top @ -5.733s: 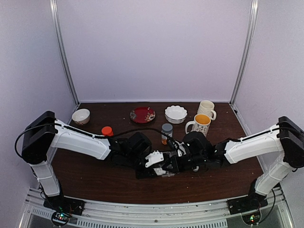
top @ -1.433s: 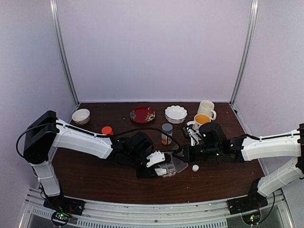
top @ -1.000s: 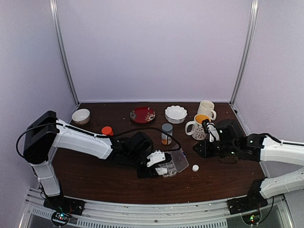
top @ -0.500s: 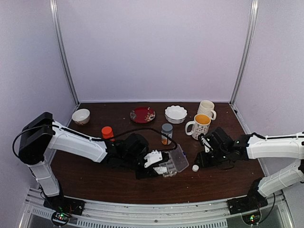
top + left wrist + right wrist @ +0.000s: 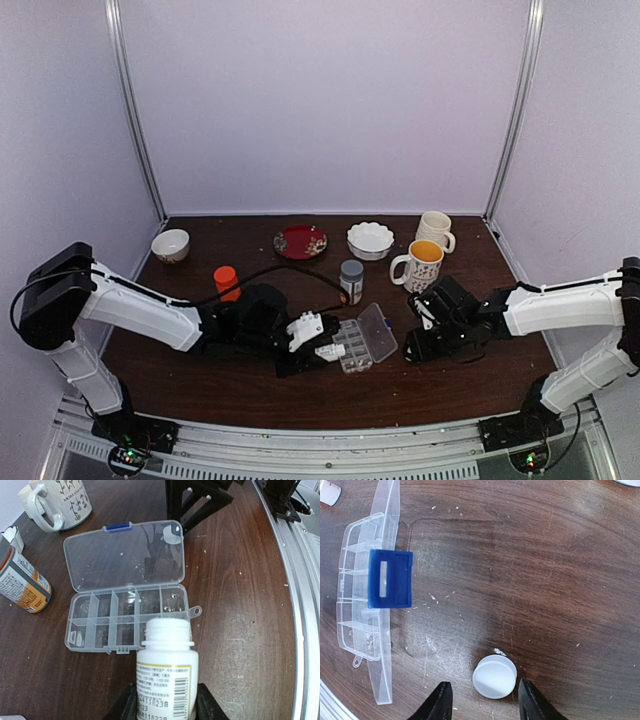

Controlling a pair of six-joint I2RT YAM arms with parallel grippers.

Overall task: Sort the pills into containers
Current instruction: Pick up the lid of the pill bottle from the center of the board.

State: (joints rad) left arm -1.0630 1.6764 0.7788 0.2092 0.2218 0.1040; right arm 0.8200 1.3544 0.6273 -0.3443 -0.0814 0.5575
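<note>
Setting: a robot test cell in a laboratory. A dark wooden table (image 5: 200, 385) stands inside an enclosure of plain pale wall panels (image 5: 320, 100) that fill the upper half of the top view. The panels may be board or fabric; the view does not resolve which. Aluminium posts (image 5: 135, 110) join the panels at upper left and upper right. An aluminium rail (image 5: 320, 450) along the bottom edge carries the arm bases (image 5: 125, 430). Mugs (image 5: 424, 263), bowls (image 5: 370, 240) and a plate (image 5: 300, 241) line the table's far edge.

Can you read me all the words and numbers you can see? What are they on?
"MOM": on the mug; the words after it are too small to read.
"11" and "23": in a date line on the white bottle; the rest is blurred.
The orange bottle has a label, too blurred to read.
</note>
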